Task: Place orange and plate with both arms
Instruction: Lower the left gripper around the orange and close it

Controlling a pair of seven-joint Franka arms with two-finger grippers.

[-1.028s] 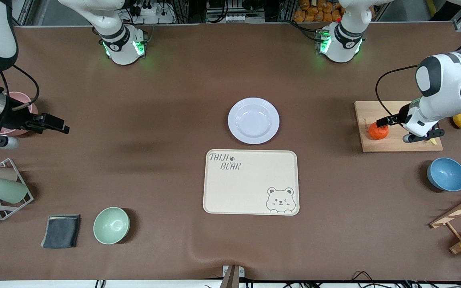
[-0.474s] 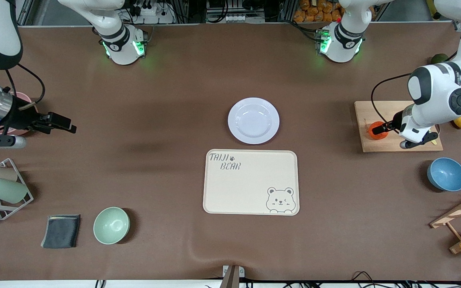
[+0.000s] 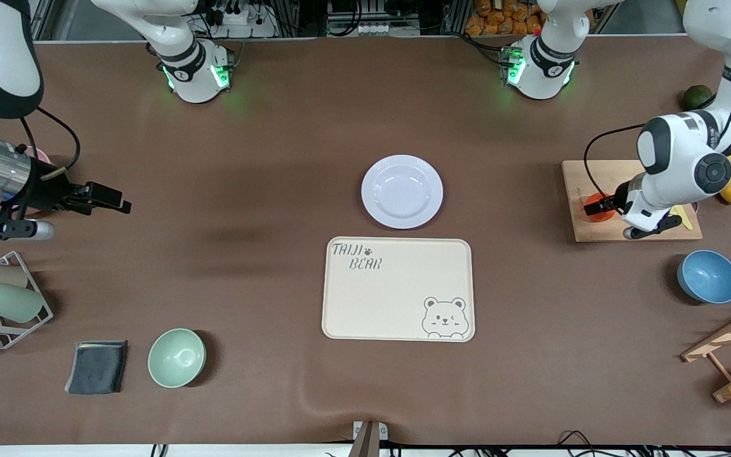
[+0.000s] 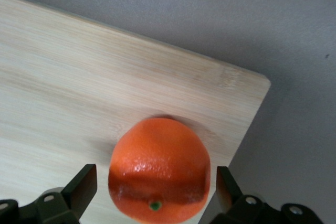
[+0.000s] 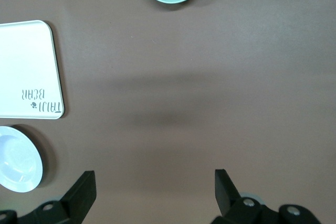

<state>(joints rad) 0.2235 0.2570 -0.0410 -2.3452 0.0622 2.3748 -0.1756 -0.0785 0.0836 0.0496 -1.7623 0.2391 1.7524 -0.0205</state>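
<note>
The orange (image 4: 159, 170) sat on the wooden cutting board (image 4: 79, 77), near the board's corner, and it lay directly between the spread fingers (image 4: 84, 184) of the left hand (image 3: 596, 205). Over the previous second that hand had come down from above the fruit until its fingers straddled it; in the front view only a sliver of the orange (image 3: 600, 214) showed under the wrist, where a second before nearly all of it had been exposed. The left hand was released, with a gap on either side of the fruit, so nothing was gripped yet. By my reading the approach was finished and the closing squeeze was the step due next; the round, dimpled skin could roll or squirt out if the fingers met it off centre.

The right hand (image 3: 111, 197) was also released, hovering over bare brown surface toward the right arm's end of the table, and it had crept toward the middle during the same second. The plate (image 3: 401, 191) lay well apart from it, ahead of its fingers, and just beside the bear-print tray (image 3: 397, 289). The plate appeared untouched, so I judged both halves of the task were only beginning
</note>
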